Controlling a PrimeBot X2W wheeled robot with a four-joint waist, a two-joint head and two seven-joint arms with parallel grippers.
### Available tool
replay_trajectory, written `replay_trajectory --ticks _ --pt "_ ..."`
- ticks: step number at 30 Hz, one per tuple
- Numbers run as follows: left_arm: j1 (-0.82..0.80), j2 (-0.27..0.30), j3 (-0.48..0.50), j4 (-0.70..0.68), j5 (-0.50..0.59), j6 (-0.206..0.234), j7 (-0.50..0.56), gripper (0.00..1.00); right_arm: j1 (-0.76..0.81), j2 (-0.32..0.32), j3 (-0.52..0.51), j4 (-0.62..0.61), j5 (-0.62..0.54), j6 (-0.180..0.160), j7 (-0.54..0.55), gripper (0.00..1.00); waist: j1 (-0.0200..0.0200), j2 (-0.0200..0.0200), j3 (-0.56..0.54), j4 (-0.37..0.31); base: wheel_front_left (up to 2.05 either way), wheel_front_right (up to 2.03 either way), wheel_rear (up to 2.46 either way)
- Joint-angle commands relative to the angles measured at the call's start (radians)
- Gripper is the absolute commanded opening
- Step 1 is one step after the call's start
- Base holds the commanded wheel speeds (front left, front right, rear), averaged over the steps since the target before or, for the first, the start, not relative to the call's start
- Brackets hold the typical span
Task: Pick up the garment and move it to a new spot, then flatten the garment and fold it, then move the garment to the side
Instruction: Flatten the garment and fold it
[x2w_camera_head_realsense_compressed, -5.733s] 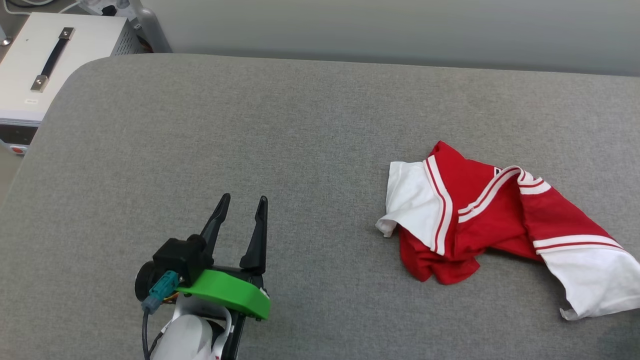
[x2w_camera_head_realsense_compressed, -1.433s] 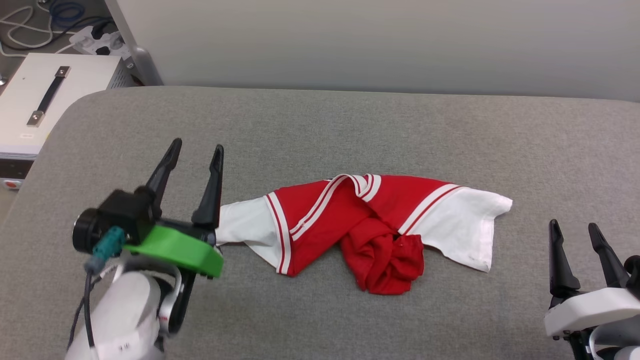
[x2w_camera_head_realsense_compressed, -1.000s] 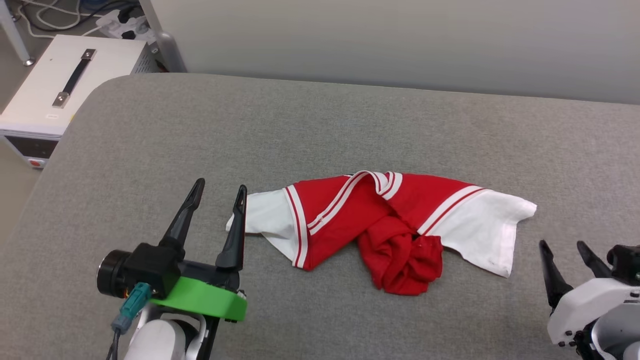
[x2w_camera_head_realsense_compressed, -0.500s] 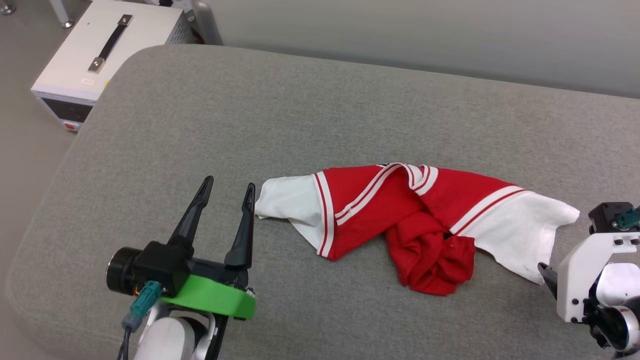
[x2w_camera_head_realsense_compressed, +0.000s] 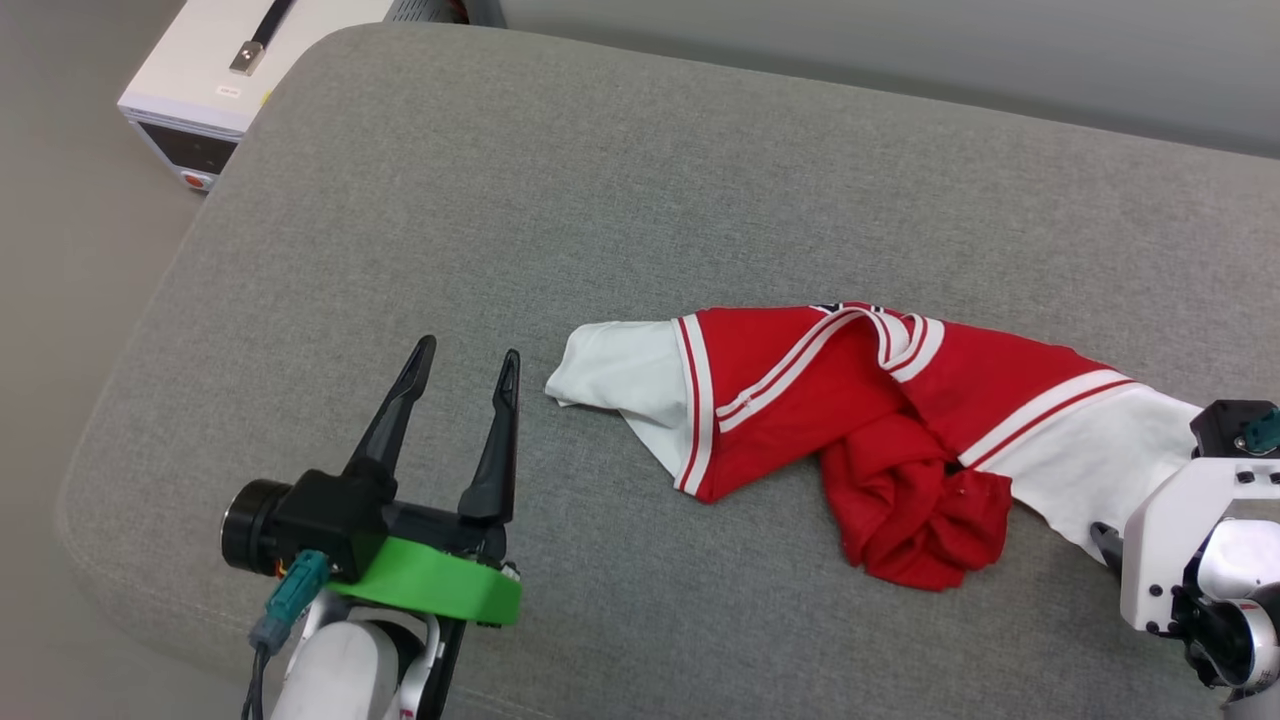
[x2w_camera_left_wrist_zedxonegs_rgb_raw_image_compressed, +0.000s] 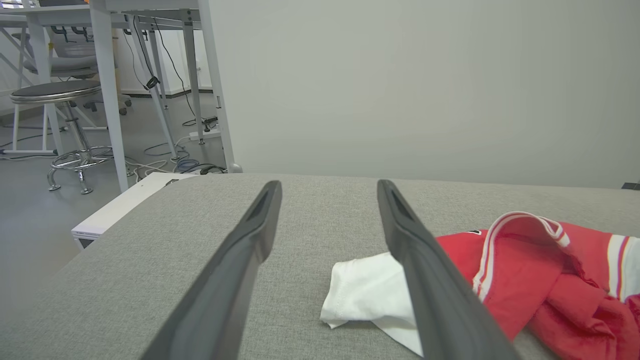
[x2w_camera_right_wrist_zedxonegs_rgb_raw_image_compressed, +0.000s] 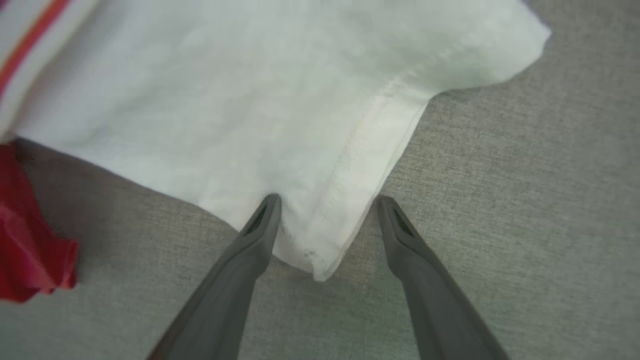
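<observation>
Grey padded bench (x2w_camera_head_realsense_compressed: 400, 200) carries the crumpled garment (x2w_camera_head_realsense_compressed: 800, 390), with the left gripper (x2w_camera_head_realsense_compressed: 470, 350) just beside one white sleeve (x2w_camera_head_realsense_compressed: 620, 370) and the right gripper (x2w_camera_right_wrist_zedxonegs_rgb_raw_image_compressed: 327, 198) poised over the other sleeve's hem (x2w_camera_right_wrist_zedxonegs_rgb_raw_image_compressed: 360, 145), both jaws spread, so flattening seems in hand and next calls for pinching each sleeve.

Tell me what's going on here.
A two-armed robot is working on a crumpled shirt on a grey pad. Its right jaws stand open over a corner of one white sleeve; its left jaws, also open, sit beside the other sleeve, apart from it. Nothing is gripped yet.
</observation>
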Motion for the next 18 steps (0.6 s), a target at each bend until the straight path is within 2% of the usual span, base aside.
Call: replay_trajectory --ticks 1,2,9,18 --pt "-0.022 -0.001 0.001 -0.003 -0.002 -0.007 -0.006 1.00 0.001 0.011 0.006 0.029 -0.003 -0.001 0.001 0.47 0.0000 0.0000 0.006 0.003 0.00 0.00 0.00" --pt "-0.022 0.001 0.004 -0.003 -0.003 -0.007 -0.006 1.00 0.003 0.011 0.010 0.035 -0.002 -0.001 -0.002 0.00 0.0000 0.0000 0.005 0.001 0.00 0.00 0.00" --pt "-0.010 0.008 0.026 0.016 -0.003 -0.007 -0.006 1.00 0.046 -0.032 0.012 0.026 0.022 -0.001 -0.019 0.00 0.0000 0.0000 -0.032 -0.042 0.00 0.00 0.00" --pt "0.007 0.018 0.027 0.040 -0.009 -0.007 -0.006 1.00 0.149 -0.186 -0.074 -0.048 0.085 -0.001 0.011 0.00 0.0000 0.0000 -0.080 -0.109 0.00 0.00 0.00"
